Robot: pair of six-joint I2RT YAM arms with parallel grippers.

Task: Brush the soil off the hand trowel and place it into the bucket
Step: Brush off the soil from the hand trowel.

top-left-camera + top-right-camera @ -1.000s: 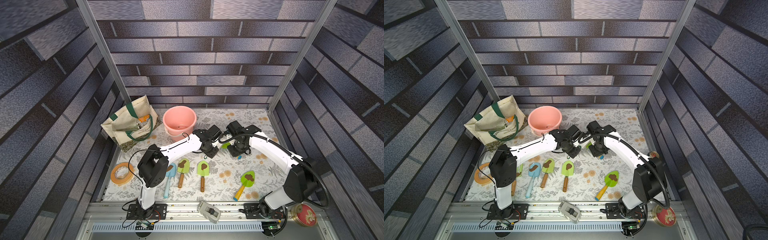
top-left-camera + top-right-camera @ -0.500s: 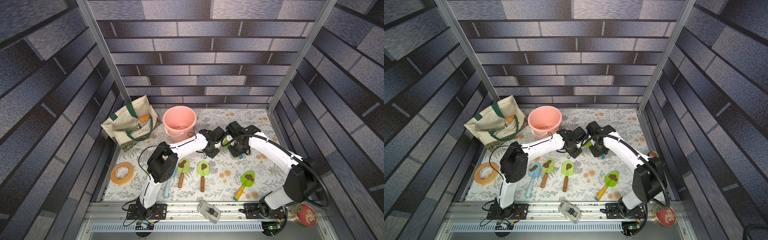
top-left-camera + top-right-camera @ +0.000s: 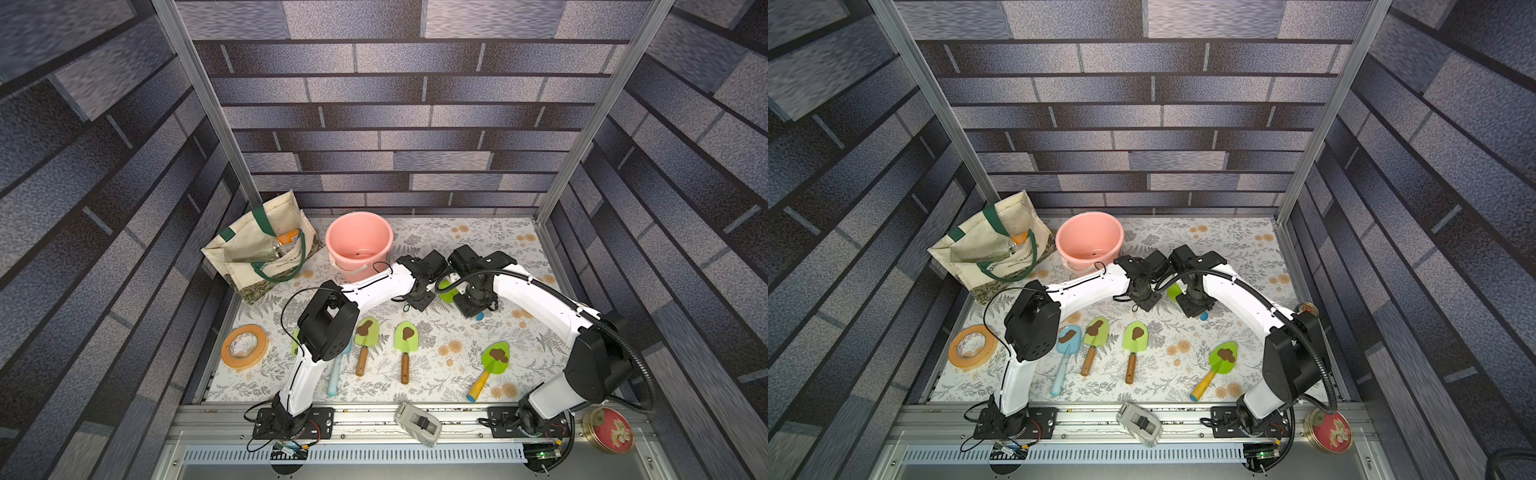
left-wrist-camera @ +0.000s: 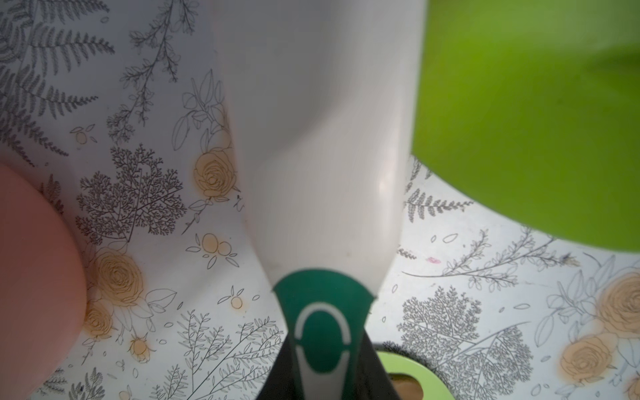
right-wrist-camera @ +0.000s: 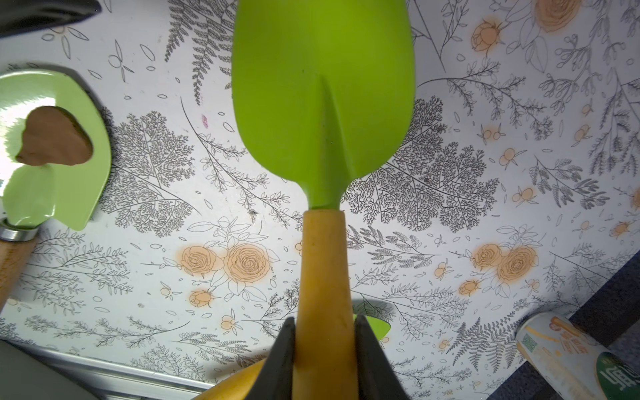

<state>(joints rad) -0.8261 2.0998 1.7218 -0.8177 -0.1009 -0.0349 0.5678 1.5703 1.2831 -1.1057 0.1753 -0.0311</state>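
Mid-table, right of the bucket (image 3: 345,237) and apart from it: green trowel (image 5: 322,86), yellow handle clamped in the right end effector (image 5: 323,332), held clear of the table (image 3: 436,324), underside plain green. Left end effector (image 4: 323,353) closed on a white tool (image 4: 322,138) with a green butt, beside the blade. Five further trowels (image 3: 1136,338) lie nearer the front, each bearing a brown soil blob (image 3: 498,354).

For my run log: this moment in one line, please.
left gripper: shut on white green-ended brush; right gripper: shut on green-bladed yellow-handled trowel; blade face seen: clean; pink plastic bucket: no trowel
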